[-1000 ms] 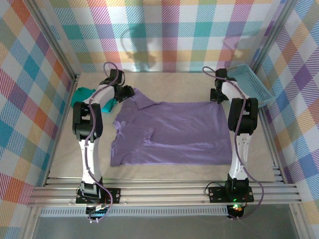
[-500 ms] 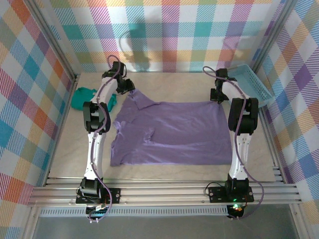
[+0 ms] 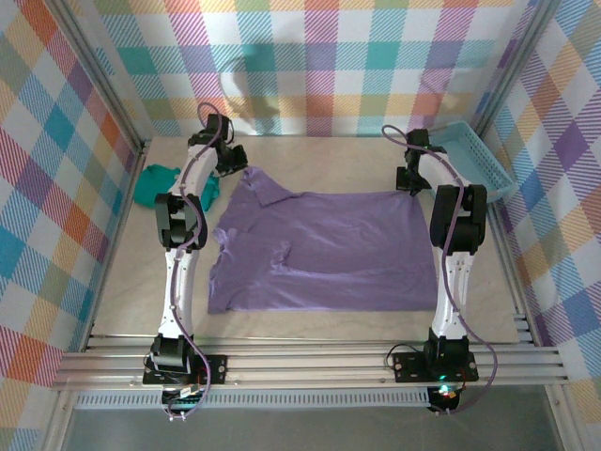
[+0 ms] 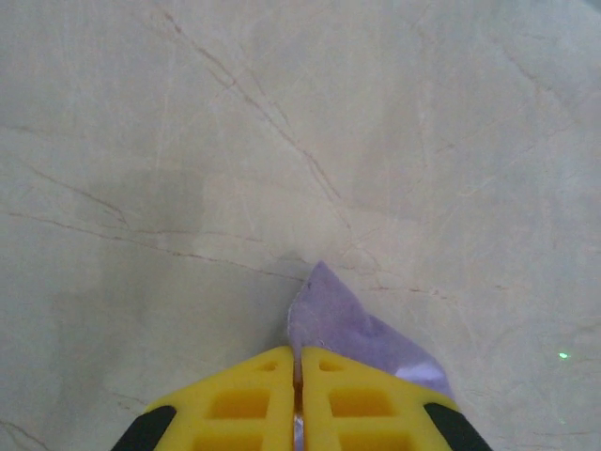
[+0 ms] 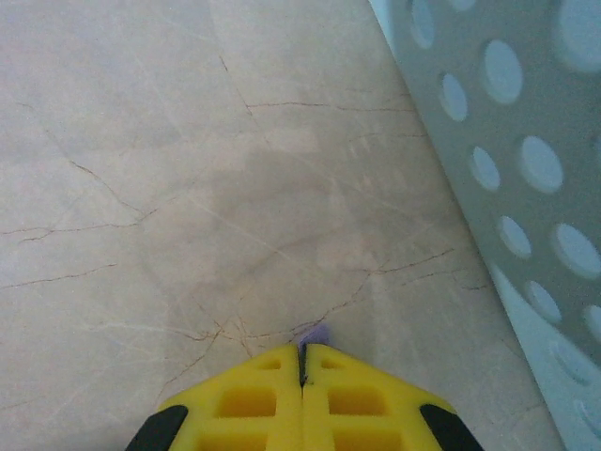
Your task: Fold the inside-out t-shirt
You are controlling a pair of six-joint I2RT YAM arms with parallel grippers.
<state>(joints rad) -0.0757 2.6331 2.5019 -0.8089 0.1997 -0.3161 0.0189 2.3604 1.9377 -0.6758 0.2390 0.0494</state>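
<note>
Left wrist view, left end effector point(image 4: 299, 355) clamping t-shirt point(image 4: 329, 318), right end effector point(image 5: 301, 351) too

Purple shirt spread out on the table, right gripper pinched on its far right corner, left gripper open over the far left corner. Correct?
Not quite: the left gripper is not open. The left wrist view shows its jaws closed together on a corner of the t-shirt. The rest holds: the right gripper is pinched on the far right corner, and the t-shirt is spread out.
</note>
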